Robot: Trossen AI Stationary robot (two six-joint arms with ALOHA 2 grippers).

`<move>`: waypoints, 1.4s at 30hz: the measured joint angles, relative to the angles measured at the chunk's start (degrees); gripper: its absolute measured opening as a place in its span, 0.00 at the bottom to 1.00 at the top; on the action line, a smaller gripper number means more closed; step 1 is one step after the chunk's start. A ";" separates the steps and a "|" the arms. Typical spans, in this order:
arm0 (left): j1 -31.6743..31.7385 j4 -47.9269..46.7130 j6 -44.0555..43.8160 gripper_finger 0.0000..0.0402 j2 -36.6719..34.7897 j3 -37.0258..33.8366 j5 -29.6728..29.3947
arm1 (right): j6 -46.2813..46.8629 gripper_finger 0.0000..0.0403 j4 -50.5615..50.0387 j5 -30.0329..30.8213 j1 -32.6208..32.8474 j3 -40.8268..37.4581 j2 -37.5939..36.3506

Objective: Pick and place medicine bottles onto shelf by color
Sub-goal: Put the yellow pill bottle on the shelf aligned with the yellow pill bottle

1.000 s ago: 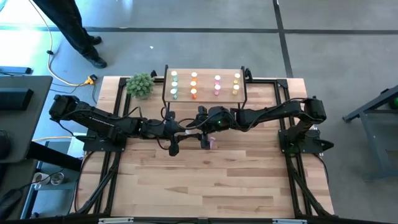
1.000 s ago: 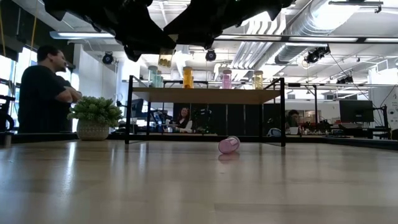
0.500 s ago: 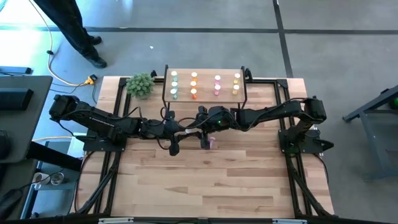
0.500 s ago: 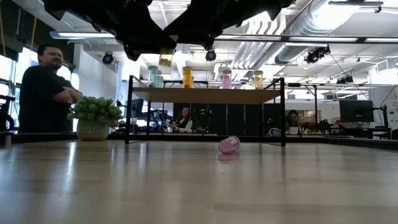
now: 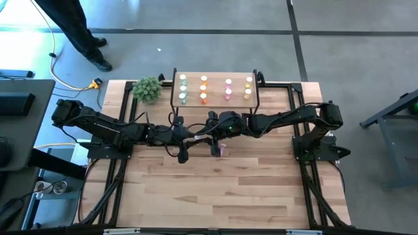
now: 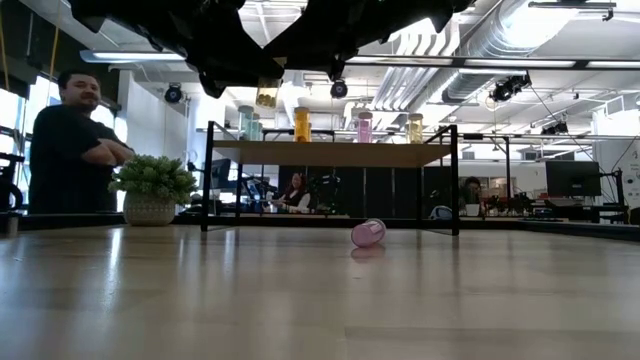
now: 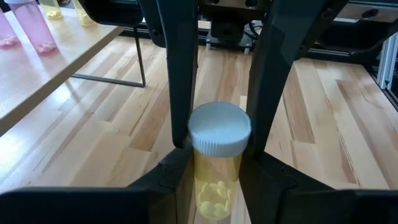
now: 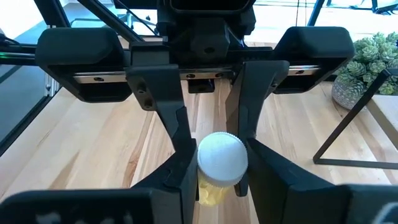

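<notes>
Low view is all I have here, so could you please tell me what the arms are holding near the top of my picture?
Observer: The left gripper is shut on a yellow bottle with a white cap. The left wrist view shows pale pills inside.
Operator: Thank you. Where is the right arm?
Observer: The right gripper faces the left one and is shut on the same bottle. From above, the two meet over the table just in front of the shelf.
Operator: How are the bottles on the shelf arranged?
Observer: The high view shows four colour columns, green, orange, pink and yellow, each more than one bottle deep.
</notes>
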 joint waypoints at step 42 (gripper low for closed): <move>0.39 1.08 4.50 0.57 -0.31 0.09 -5.86 | -1.78 0.25 -12.69 2.19 -4.82 -0.11 -10.10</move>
